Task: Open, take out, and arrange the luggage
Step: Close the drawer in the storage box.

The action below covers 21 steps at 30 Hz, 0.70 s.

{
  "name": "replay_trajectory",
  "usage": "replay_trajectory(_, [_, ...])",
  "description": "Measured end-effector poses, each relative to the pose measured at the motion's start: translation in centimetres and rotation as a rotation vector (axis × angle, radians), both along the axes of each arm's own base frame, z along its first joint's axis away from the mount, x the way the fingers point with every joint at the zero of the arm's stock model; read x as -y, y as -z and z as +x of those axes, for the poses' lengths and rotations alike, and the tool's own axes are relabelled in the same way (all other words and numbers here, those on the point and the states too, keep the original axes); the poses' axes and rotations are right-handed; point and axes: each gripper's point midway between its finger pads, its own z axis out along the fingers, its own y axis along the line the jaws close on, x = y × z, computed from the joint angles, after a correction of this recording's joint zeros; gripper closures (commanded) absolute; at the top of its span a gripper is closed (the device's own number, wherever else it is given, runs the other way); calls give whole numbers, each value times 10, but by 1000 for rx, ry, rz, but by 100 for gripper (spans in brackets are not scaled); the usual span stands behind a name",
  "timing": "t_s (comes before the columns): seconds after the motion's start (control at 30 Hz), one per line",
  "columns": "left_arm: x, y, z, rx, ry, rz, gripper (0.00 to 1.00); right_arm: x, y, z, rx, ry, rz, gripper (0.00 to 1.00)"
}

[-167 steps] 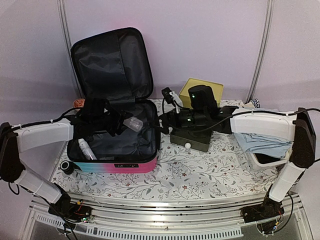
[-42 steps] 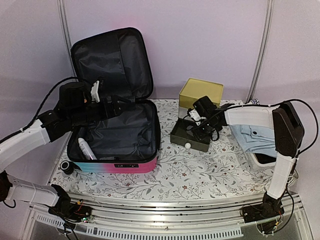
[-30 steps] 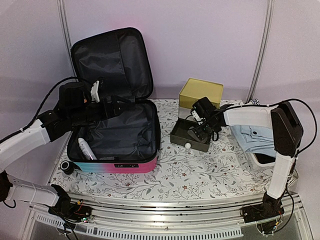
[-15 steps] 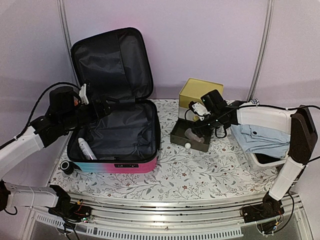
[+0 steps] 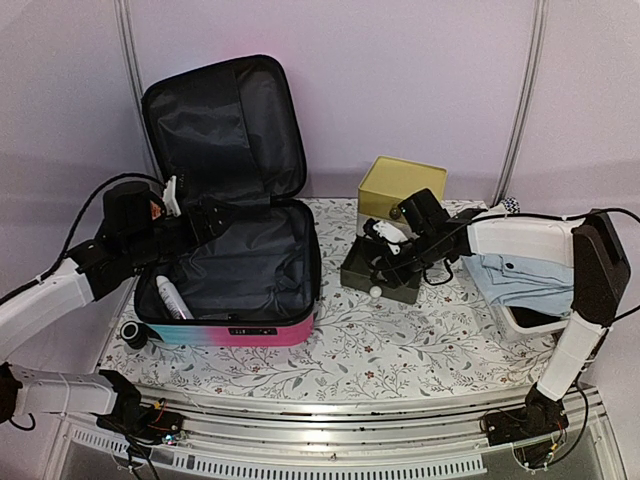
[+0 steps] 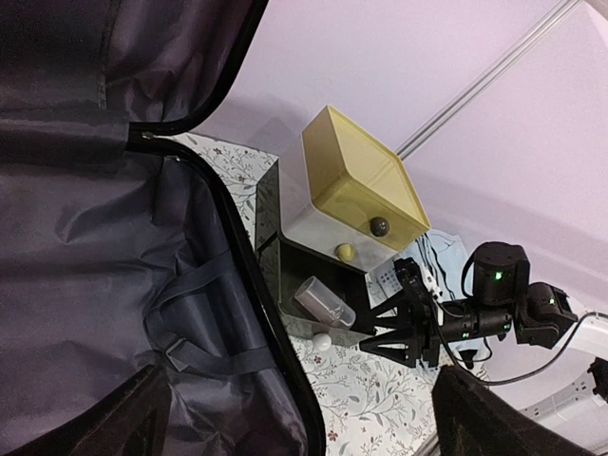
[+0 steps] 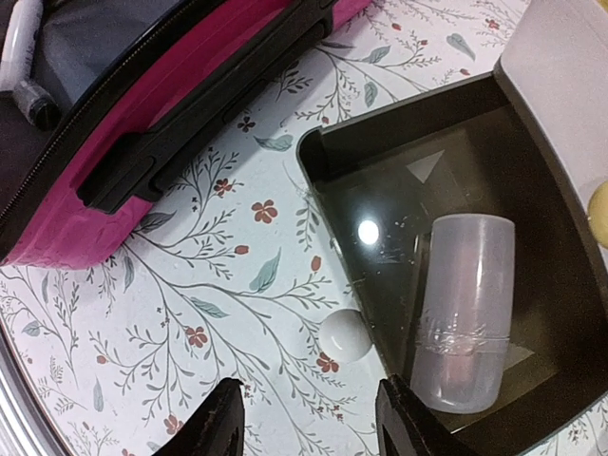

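The luggage lies open at the left with its lid upright and its black lining bare. A white tube rests in its near-left corner. My left gripper hovers open above the luggage's back edge, with nothing in it. My right gripper hangs over the front of the pulled-out dark drawer, jaws apart and holding nothing. A clear plastic cup lies on its side in that drawer, just right of my right fingers. The drawer's white knob sits right below them.
The yellow-topped drawer box stands behind the open drawer. A white basket with a light blue garment sits at the right edge. A small black round object lies on the floral cloth by the luggage's near-left corner.
My right gripper has pulled back from the drawer's inside to its front edge, jaws narrowing. The cup stays in the drawer. My left gripper drifted slightly over the luggage, still open.
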Motion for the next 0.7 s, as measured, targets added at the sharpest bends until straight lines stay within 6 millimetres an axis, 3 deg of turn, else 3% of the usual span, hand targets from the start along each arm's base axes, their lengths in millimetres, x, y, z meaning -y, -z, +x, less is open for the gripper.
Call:
replay_trajectory(0.37, [9, 14, 2, -36, 49, 18, 2, -15, 37, -25, -53, -82, -70, 64])
replay_trajectory(0.53, [12, 17, 2, -44, 63, 21, 2, -12, 44, -24, -41, -78, -113, 79])
replay_trajectory(0.6, [13, 18, 2, -46, 67, 20, 2, -10, 46, -23, -35, -76, -126, 94])
replay_trajectory(0.7, [14, 18, 2, -47, 73, 19, 2, -6, 50, -21, -29, -61, -154, 97])
